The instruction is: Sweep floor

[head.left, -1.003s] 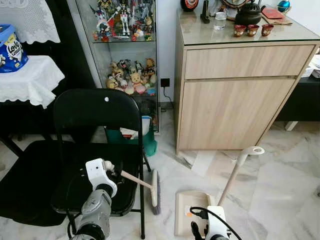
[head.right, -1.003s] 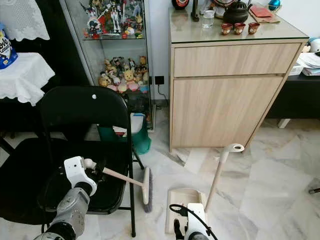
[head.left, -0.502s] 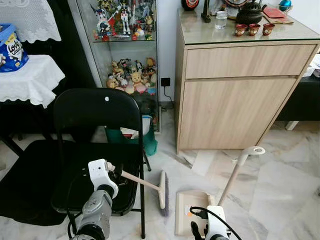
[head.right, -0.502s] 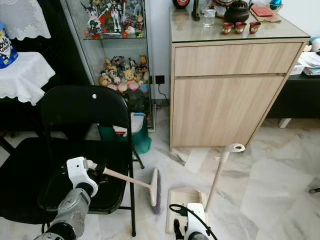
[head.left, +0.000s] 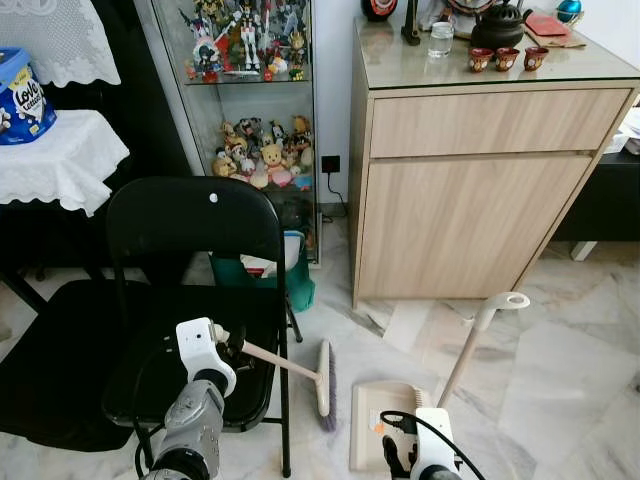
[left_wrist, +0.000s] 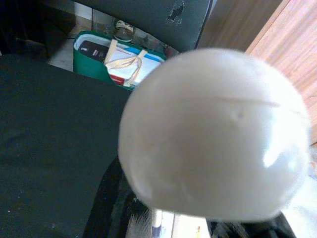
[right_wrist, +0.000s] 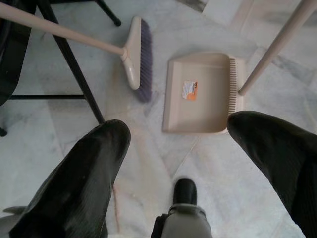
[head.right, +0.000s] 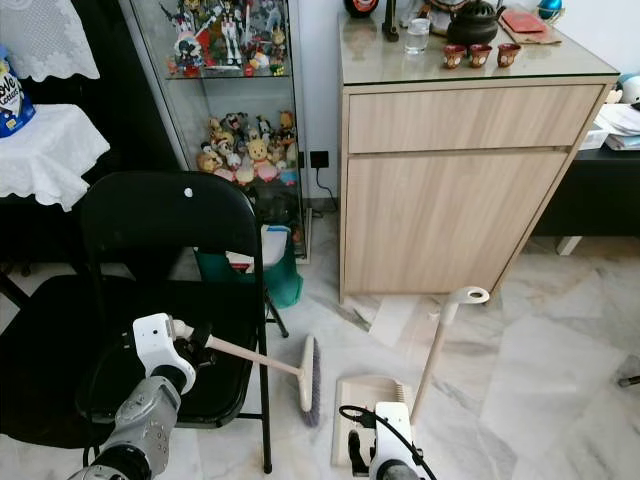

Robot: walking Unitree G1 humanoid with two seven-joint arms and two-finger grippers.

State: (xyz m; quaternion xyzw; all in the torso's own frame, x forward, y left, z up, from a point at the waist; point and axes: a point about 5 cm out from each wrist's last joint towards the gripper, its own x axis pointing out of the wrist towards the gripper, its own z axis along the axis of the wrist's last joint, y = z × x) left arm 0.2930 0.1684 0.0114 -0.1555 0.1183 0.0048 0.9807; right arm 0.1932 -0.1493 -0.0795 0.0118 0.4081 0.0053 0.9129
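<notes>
- The left gripper (head.left: pixel 232 345) pinches the cream handle of the long broom (head.left: pixel 285 367) above the seat of the black folding chair (head.left: pixel 190 240) — a grip near the handle's end, likely for reach.
- The broom's purple-bristled head (right_wrist: pixel 140 59) rests on the white marble floor (head.left: pixel 560 350), bristles facing the pan, apparently to push dirt in.
- The beige plastic dustpan (right_wrist: pixel 198 92) lies flat just beside it, mouth toward the bristles, its pole leaning upward.
- The right gripper (right_wrist: pixel 176 168) hovers spread and empty above the dustpan — seemingly ready to steady it.

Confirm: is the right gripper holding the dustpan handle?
No: the right wrist view shows the right gripper open above the floor, with the dustpan and its handle standing free ahead of its fingers.
</notes>
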